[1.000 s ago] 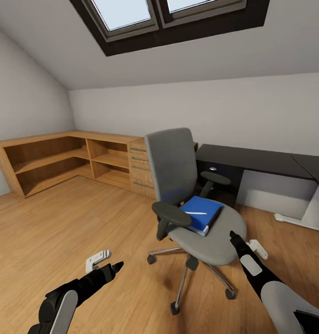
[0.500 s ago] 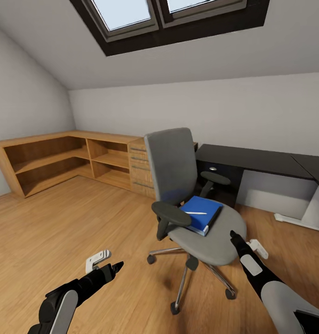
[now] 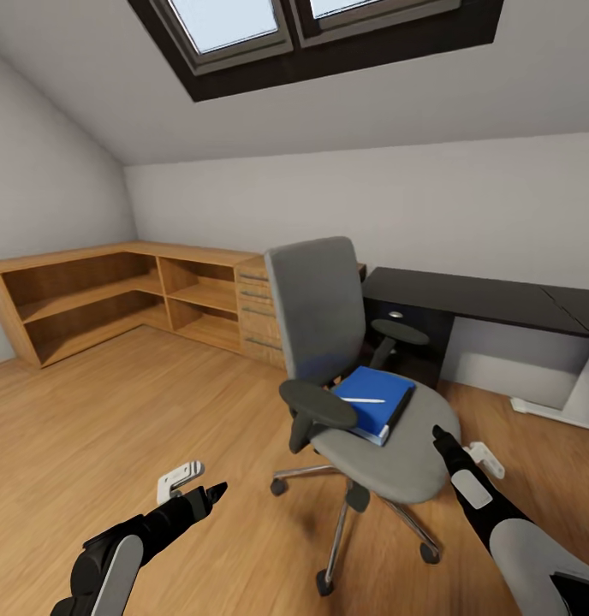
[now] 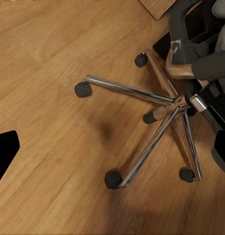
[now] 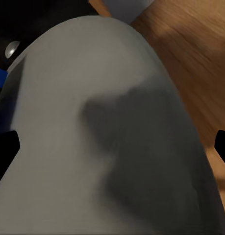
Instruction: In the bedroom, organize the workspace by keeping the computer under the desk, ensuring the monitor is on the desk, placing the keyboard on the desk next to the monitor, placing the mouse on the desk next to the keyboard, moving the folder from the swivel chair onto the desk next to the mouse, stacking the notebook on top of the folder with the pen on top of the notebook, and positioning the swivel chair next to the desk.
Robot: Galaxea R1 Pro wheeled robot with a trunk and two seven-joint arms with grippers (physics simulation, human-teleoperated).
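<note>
The grey swivel chair stands on the wood floor in front of the black-topped desk. A blue folder lies on its seat with the white pen on top. My right gripper is open and sits close over the seat's right edge, the grey seat large between its fingertips. My left gripper is open, low over the floor left of the chair, looking at the chrome star base. The notebook, monitor, keyboard, mouse and computer are out of view.
A low light-wood shelf cabinet runs along the left and back walls, ending in drawers behind the chair. Bare wood floor spreads to the left. The sloped ceiling carries a skylight.
The whole picture has shifted slightly, so the camera has moved. My right gripper has crept a little to the right along the seat's edge. The left arm holds still.
</note>
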